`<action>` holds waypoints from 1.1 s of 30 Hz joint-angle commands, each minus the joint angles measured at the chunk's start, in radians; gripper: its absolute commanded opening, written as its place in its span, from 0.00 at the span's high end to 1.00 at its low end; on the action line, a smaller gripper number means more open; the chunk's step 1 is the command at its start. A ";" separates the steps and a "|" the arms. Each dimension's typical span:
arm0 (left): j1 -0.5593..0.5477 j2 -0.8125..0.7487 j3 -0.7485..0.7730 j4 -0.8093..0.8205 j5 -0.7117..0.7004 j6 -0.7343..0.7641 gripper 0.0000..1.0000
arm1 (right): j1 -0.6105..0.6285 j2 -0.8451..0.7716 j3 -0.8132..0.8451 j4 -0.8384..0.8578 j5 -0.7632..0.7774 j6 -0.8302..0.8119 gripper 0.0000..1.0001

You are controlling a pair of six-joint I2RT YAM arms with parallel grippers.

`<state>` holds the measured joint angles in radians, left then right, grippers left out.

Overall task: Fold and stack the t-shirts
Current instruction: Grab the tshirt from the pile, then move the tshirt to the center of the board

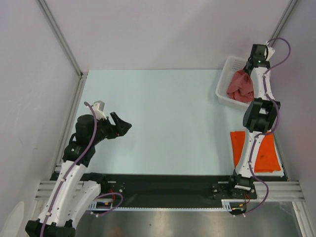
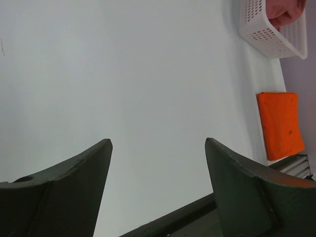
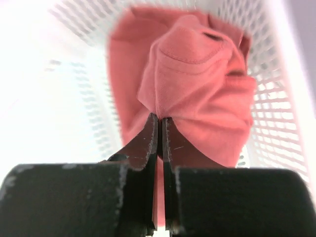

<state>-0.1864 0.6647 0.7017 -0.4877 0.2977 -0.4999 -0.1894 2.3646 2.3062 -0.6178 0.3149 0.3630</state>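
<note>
Left arm: left gripper [image 1: 121, 125] hangs above the pale table [image 1: 163, 108], left of centre, pointing right and slightly toward the far side. Its wrist view shows the fingers [image 2: 74, 187] released, standing wide apart, with nothing but bare tabletop between them.

Right side, near edge: orange t-shirt [image 1: 269, 155] lies flat on the table as a folded rectangle, just beside the near rail. The right arm crosses over its middle in the top view. In the left wrist view the orange t-shirt [image 2: 280, 123] has its long axis running from the near rail toward the basket [image 2: 261, 29], with its edges roughly in line with the table's right edge.

Far right corner: white perforated basket [image 1: 223, 85] sits a little askew, its near end swung toward the table centre. Pink-red t-shirt [image 1: 239, 88] is inside it, bunched in a heap. I cannot tell its collar or hem direction, and it shows no clear long axis. The heap spans most of the basket floor.

Right arm: stretched out to the basket, right gripper [image 3: 160, 118] down inside it. Its fingers [image 3: 143, 143] are clenched on a fold of the pink-red t-shirt [image 3: 197, 84], the cloth drawn up to a peak at the fingertips and draping away toward the basket wall [image 3: 281, 108].
</note>
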 commanded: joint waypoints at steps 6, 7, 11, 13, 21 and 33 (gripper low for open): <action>0.008 0.013 0.025 0.031 0.001 -0.172 0.19 | 0.160 -0.439 0.108 -0.005 0.033 -0.090 1.00; 0.008 0.022 0.025 0.031 0.001 -0.186 0.19 | 0.221 -0.490 0.108 -0.003 0.027 -0.093 1.00; 0.008 0.058 0.030 0.029 0.027 -0.256 0.20 | 0.390 -0.612 0.107 0.039 0.044 -0.122 1.00; 0.008 0.073 0.050 0.024 0.047 -0.262 0.21 | 0.493 -0.660 0.079 0.073 0.050 -0.156 1.00; 0.021 0.112 0.209 -0.132 -0.057 -0.195 0.18 | 0.648 -1.040 -0.637 0.108 -0.220 0.066 0.92; -0.230 0.370 0.192 0.034 -0.020 -0.160 0.37 | 0.539 -1.292 -1.306 -0.134 -0.582 -0.025 0.25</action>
<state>-0.2955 0.8894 0.8364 -0.5064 0.2829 -0.7162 0.4080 1.1427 1.0012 -0.7212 -0.2108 0.3805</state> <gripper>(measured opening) 0.620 0.746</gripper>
